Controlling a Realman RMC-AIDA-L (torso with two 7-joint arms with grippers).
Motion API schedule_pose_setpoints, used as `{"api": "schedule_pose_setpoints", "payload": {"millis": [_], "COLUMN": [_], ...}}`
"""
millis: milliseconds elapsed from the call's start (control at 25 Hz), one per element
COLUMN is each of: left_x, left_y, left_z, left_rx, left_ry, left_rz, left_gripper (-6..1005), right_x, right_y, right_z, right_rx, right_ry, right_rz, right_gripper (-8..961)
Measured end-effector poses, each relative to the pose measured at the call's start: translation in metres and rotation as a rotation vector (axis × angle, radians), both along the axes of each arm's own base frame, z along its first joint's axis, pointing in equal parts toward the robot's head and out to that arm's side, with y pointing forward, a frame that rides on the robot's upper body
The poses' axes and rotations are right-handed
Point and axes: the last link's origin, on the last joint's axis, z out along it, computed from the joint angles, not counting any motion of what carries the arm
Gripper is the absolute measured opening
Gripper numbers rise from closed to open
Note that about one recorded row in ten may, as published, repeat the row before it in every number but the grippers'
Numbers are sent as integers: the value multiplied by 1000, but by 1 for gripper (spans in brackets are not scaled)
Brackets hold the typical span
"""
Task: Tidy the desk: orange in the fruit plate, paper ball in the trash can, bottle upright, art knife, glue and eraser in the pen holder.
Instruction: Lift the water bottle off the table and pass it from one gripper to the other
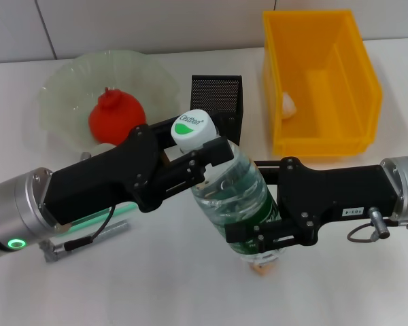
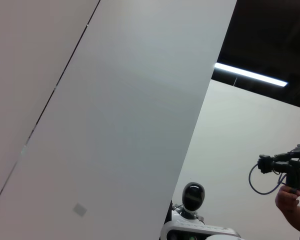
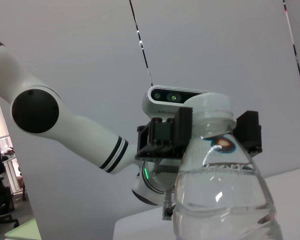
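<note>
Both arms meet at mid-desk over the bottle [image 1: 232, 193], which stands roughly upright with its white cap tipped slightly toward the robot's left. Right gripper [image 1: 258, 239] comes in from the right and clamps the lower body of the bottle, black fingers [image 1: 248, 232] pressed against the green label. Left gripper [image 1: 207, 163] comes in from the left and closes on the neck just under the cap; the right wrist view confirms this, with two black pads on either side of the bottle [image 3: 222, 185] neck and the left wrist camera housing behind. A small tan object, possibly the eraser [image 1: 261, 269], shows on the white desk [image 1: 156, 285] right under the bottle's base; contact cannot be judged. Orange [image 1: 115, 115] sits inside the fruit plate [image 1: 68, 85], far left of the desk. Pen holder [image 1: 217, 98] stands upright just behind the bottle, between the fruit plate and the trash can [image 1: 319, 81]. The trash can, at the far right, holds a white crumpled lump against its left inner wall, likely the paper ball [image 1: 287, 103]. A grey bar lies on the desk under the left forearm, likely the art knife [image 1: 98, 238], mostly hidden. Left wrist view shows wall and ceiling, a white robot with a black head, and a person holding a camera rig.
</note>
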Motion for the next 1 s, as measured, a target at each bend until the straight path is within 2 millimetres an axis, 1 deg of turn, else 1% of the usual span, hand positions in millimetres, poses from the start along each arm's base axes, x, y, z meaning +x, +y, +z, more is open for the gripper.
{"api": "schedule_pose_setpoints", "payload": {"millis": [440, 1000], "left_x": [-1, 0], "left_y": [-3, 0], "left_z": [1, 4], "left_rx": [-1, 8], "left_ry": [-3, 3], "left_rz": [-11, -24], "left_gripper": [445, 445], "right_x": [2, 3], "right_y": [-2, -3], "right_z": [1, 2], "right_rx": [-6, -7], "right_ry": [-14, -19], "right_rz": [2, 1], "right_gripper": [782, 781]}}
